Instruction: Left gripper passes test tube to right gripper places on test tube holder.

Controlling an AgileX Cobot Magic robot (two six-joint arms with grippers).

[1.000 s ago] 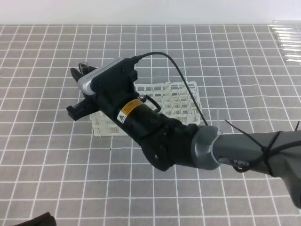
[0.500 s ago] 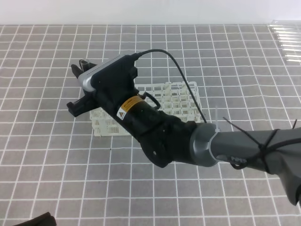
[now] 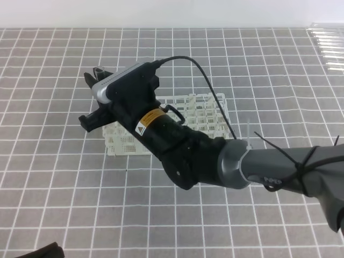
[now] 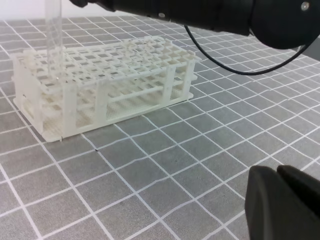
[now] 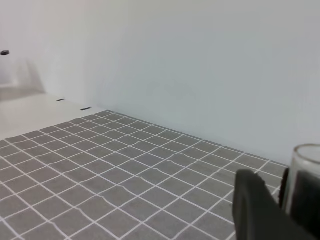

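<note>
Tube-wise, test tube (image 4: 53,40) stands upright over test tube holder's (image 4: 105,82) left end, right gripper (image 3: 92,99) clamping it; left gripper (image 4: 282,205) unclear.

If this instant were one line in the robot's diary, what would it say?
stage: placing | right end effector: holds slender clear glass test tube upright, tip inside white plastic grid rack | left end effector: withdrawn, empty

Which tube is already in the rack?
The upright test tube at the rack's left end, held by the right gripper. The other tubes lie packed at the table's far right edge.
</note>
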